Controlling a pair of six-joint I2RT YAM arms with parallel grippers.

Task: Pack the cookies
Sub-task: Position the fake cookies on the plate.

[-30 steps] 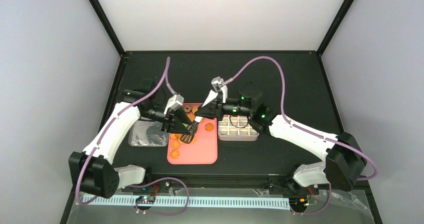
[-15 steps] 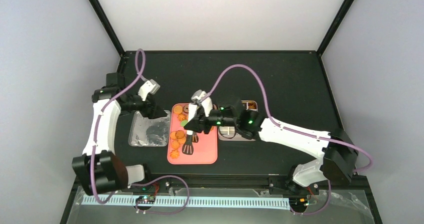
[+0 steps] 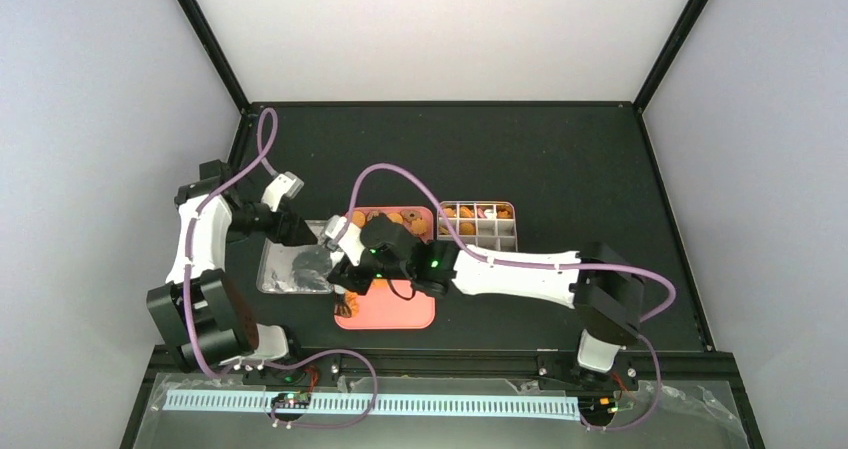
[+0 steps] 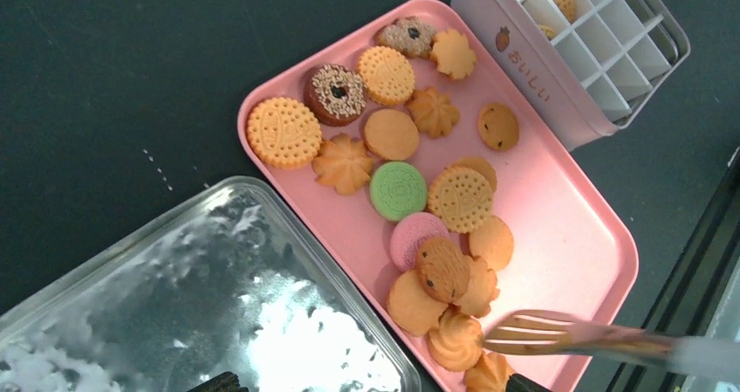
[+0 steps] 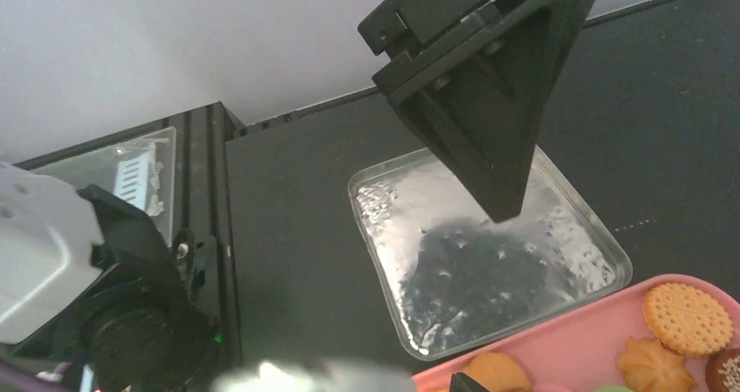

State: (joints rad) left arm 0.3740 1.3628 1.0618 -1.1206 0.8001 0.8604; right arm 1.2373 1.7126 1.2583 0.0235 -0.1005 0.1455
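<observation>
**Change of state.** One second ago both arms met over the pink tray, with the spatula at the left arm's tip. The left arm has since swung back to the left. The left gripper (image 5: 504,202) now hangs above the clear tray (image 4: 218,305). Its fingers are spread wide and hold nothing.

The right arm has reached across to the near-left part of the pink tray (image 4: 558,209). The spatula (image 4: 541,335) is off the tray surface and motion-blurred, and its handle runs toward the right gripper (image 3: 347,272). The grip itself is hidden. Judged from this, the fingers are clamped on the handle.

**Meaning for the task.** The tool appears to have passed to the right arm. The right arm is now placed to scoop, and the left arm is clear of its path. Packing is at an early stage.

**Cookies.** Most of the cookies (image 4: 460,198) lie on the pink tray.
- One loose group sits at the far end.
- A second group overlaps in a pile toward the near-left edge, just beside the spatula head.
- Most are orange-golden, either dimpled rounds or flower shapes.
- There is also one green, one pink, a brown sprinkled ring and a few chip-studded pieces.

**Tin.** The white gridded tin (image 4: 541,69) stands just right of the tray. A few cookies occupy its far row. The second row also holds at least one, and the other compartments in view look empty.
</observation>
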